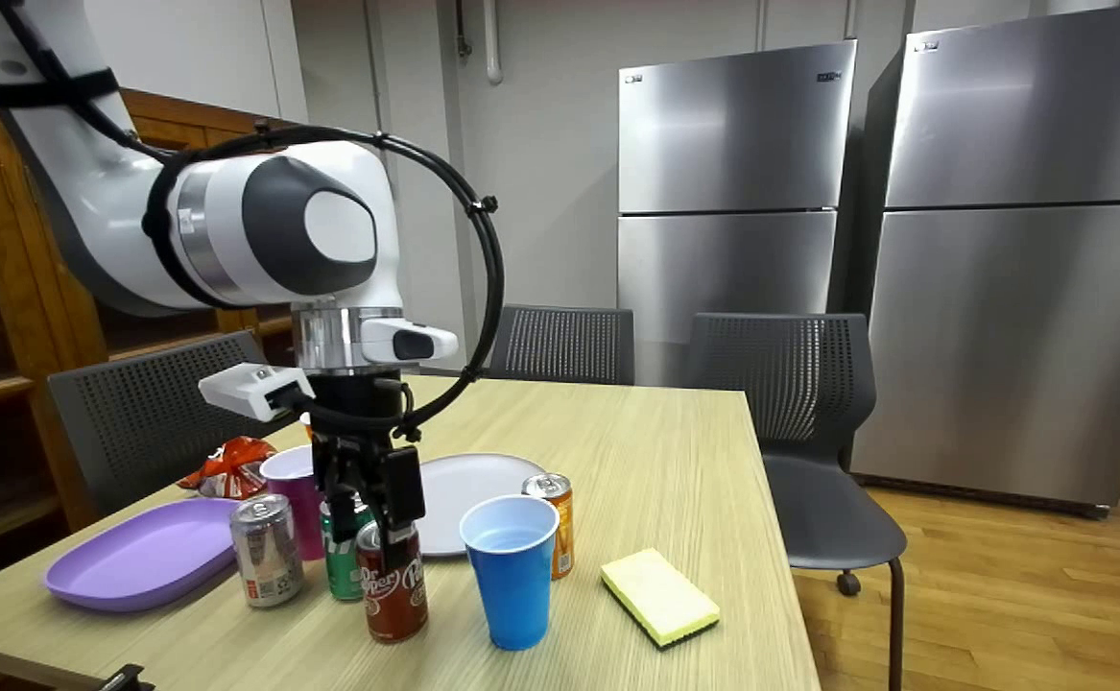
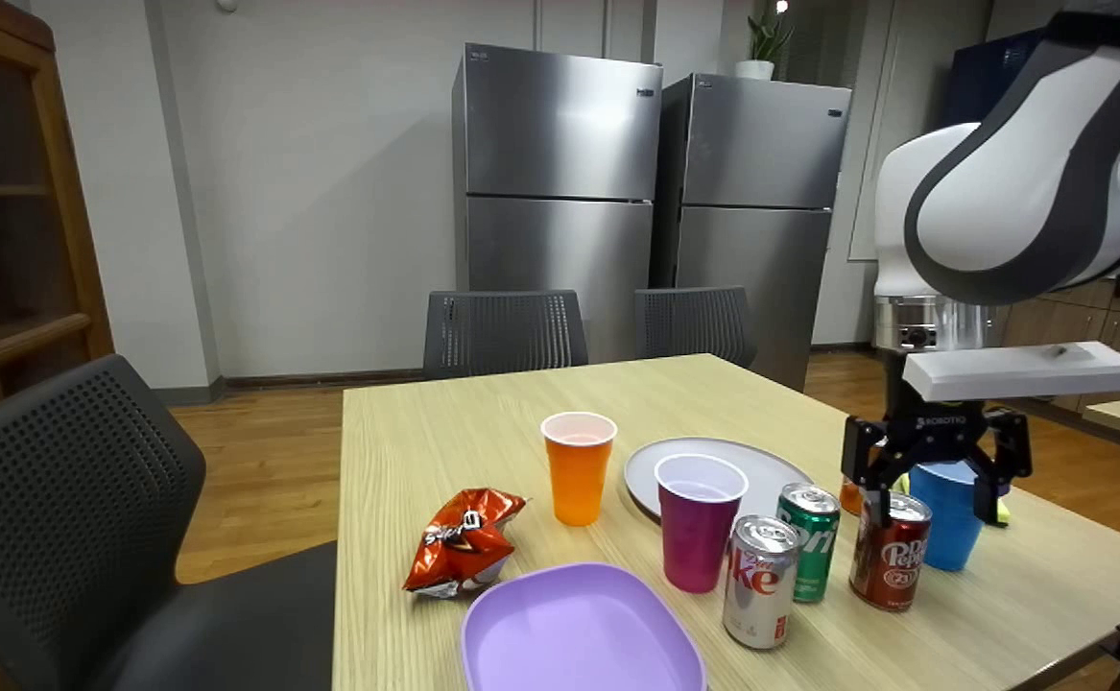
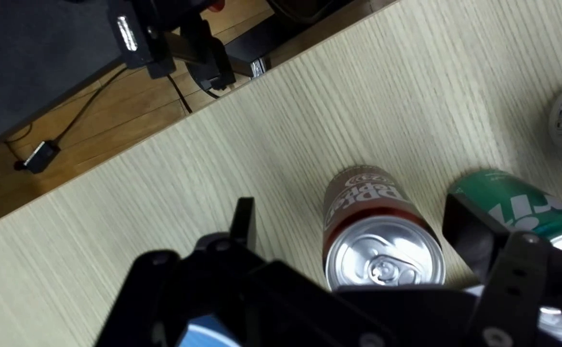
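Note:
My gripper (image 3: 353, 217) points down and stands open over a dark red Dr Pepper can (image 3: 367, 202), which is upright on the table. In the wrist view the can's silver top lies between the fingers, with a gap on either side. One finger (image 3: 468, 231) comes down between this can and a green Sprite can (image 3: 521, 202). The opposite finger (image 3: 244, 221) is farther from the red can, on the side of the blue cup (image 1: 512, 576). In an exterior view the gripper (image 2: 930, 507) hangs at the height of the Dr Pepper can's (image 2: 891, 566) upper part. Nothing is held.
A Diet Coke can (image 2: 761, 585) and a magenta cup (image 2: 699, 537) stand close by. Around them are an orange can (image 1: 560, 528), a grey plate (image 1: 464, 480), a yellow sponge (image 1: 660, 590), a purple plate (image 2: 579, 624), an orange cup (image 2: 579, 480) and a red snack bag (image 2: 464, 542).

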You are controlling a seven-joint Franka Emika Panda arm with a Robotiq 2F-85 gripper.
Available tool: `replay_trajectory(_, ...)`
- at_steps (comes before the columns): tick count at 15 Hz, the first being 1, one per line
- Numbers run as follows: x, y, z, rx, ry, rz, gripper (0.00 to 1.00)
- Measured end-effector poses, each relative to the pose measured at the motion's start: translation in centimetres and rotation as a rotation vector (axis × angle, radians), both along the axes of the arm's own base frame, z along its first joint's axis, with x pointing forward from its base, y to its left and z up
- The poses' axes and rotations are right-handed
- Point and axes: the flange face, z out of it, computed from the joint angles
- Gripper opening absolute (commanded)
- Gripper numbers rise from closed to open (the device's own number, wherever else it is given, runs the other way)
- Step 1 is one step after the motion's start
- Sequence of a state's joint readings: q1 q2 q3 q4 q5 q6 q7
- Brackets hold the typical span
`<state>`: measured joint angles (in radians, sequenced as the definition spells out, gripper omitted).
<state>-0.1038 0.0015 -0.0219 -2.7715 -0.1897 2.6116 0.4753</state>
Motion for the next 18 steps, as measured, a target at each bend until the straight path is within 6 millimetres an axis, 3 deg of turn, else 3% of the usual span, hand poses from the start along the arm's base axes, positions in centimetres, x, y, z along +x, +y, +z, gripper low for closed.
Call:
replay_trajectory(11, 2.0, 0.1, -1.6, -0.013, -0.019, -0.08, 1.0)
replay_trajectory(12, 2.2, 0.0, -1.7, -0.015, -0.02, -0.085, 0.75)
replay_trajectory(14, 2.6, -0.1, -1.8, -0.018, -0.024, -0.092, 0.66)
replay_trajectory(17, 3.0, -0.1, -1.7, -0.02, -0.029, -0.094, 0.41)
replay_trajectory(18, 3.0, -0.1, -1.7, -0.021, -0.028, -0.095, 0.4)
